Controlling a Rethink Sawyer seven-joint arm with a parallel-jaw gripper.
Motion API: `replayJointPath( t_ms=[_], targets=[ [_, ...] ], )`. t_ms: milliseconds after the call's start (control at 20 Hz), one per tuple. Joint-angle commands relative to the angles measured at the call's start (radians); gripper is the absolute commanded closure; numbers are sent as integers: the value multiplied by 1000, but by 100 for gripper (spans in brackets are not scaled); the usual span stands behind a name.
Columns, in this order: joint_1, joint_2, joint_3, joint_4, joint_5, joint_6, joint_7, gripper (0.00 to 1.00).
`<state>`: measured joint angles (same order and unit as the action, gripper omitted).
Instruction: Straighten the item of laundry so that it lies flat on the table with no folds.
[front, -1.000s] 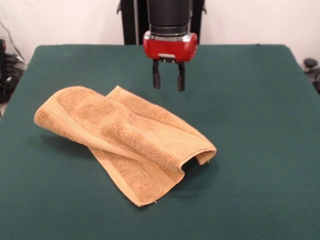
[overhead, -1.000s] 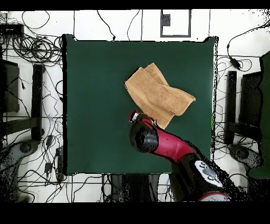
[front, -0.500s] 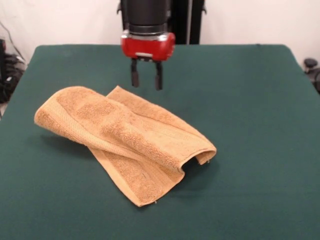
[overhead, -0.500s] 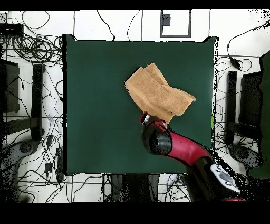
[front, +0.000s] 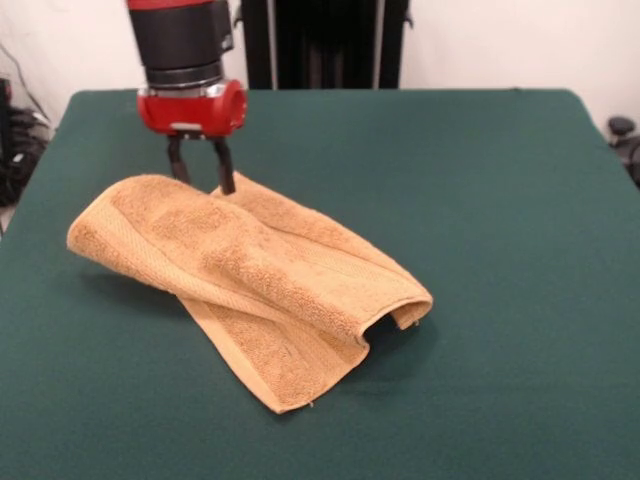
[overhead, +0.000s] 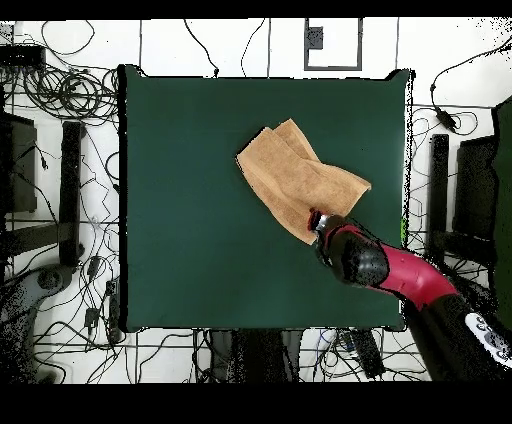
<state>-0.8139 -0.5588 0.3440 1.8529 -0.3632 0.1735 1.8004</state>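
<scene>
A: From the front, how is the towel judged to handle, and where should it be taken?

B: It is taken to be soft, light and limp, with a rough pile that should not slip; it is folded over itself on the table, one rounded fold lifted at the left end and a doubled lip gaping at the right. A single layer at a free corner or along the woven edge is judged the best hold, since a pinch through both layers would only drag the fold along.

A: And the gripper in that view?

B: Its two dark fingers are seen apart, with nothing between them; they hang at the towel's far edge, by the upper left corner, the tips just at or just behind the cloth; contact cannot be told.

A: From above?

B: The towel is seen right of the table's middle, lying aslant; the gripper is largely hidden under the red arm at the towel's lower right edge; the jaws themselves are not made out there.
</scene>
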Motion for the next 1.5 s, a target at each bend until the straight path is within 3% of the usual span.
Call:
replayJointPath(
  t_ms=[50, 900, 1500],
  targets=[
    [24, 28, 205, -87, -103, 136, -215, 0],
    [19, -9, 224, -74, -140, 189, -111, 0],
    [72, -94, 132, -25, -124, 118, 28, 0]
  ],
)
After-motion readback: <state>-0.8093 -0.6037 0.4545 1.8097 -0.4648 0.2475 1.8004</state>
